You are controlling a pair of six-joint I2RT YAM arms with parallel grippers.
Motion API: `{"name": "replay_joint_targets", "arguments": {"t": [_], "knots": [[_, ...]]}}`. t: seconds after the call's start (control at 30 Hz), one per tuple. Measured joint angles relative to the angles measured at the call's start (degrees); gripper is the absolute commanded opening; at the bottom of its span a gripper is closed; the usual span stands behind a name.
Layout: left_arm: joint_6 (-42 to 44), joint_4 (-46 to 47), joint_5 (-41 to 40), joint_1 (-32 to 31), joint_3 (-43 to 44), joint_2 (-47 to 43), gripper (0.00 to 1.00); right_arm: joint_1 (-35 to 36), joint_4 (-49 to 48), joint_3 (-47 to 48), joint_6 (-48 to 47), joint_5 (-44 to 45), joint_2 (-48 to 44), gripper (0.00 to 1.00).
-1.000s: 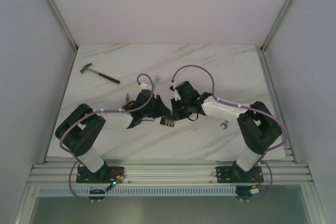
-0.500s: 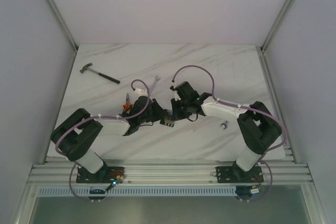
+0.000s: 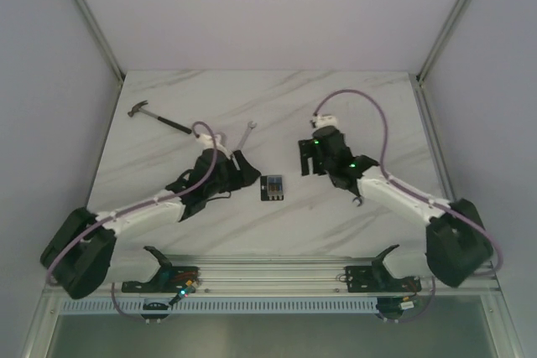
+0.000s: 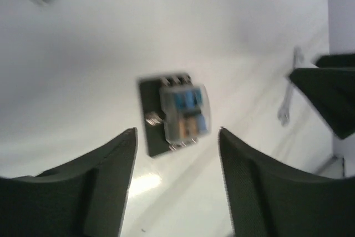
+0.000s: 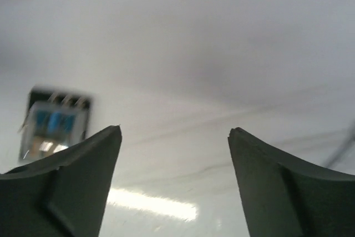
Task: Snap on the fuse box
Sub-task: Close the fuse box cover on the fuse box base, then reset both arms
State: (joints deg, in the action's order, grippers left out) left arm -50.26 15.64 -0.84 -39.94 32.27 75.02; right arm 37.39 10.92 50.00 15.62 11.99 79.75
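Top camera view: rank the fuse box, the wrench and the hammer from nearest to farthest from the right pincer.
1. fuse box: nearest, just left of the right pincer and a little toward the arm bases.
2. wrench: farther left, a little toward the back.
3. hammer: farthest, off at the far left, toward the back.

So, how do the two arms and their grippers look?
The left arm and right arm have white links between bulky black joints, with a purple cable looping over each wrist. The left gripper and right gripper each have two dark, wedge-shaped fingers.
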Motion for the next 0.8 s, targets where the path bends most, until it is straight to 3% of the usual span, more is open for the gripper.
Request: {"name": "replay_joint_targets", "arguments": {"t": [0.07, 0.13, 0.33, 0.47, 0.63, 0.8], "knots": [[2.1, -2.1, -3.0, 3.0, 0.0, -3.6, 0.92, -3.2, -2.9, -2.5, -0.9, 4.7, -4.0, 0.96], [4.7, -4.2, -7.3, 6.8, -0.1, -7.4, 1.00, -7.8, -6.8, -6.1, -2.0, 9.1, -7.8, 0.99], [12.5, -6.4, -22.8, 17.5, -4.1, -19.7, 1.00, -21.3, -23.1, -19.9, -5.1, 15.8, -14.3, 0.99], [17.2, -4.2, -31.6, 24.1, -9.6, -25.1, 1.00, -25.0, -36.0, -28.2, -8.6, 17.8, -13.9, 0.99], [24.4, 5.3, -38.2, 29.4, -18.7, -24.0, 1.00, -27.5, -52.9, -33.8, -11.5, 17.3, -6.3, 0.99], [31.2, 18.8, -38.8, 33.2, -24.5, -17.2, 1.00, -28.6, -65.7, -37.3, -15.2, 12.7, -1.7, 0.99]]}}
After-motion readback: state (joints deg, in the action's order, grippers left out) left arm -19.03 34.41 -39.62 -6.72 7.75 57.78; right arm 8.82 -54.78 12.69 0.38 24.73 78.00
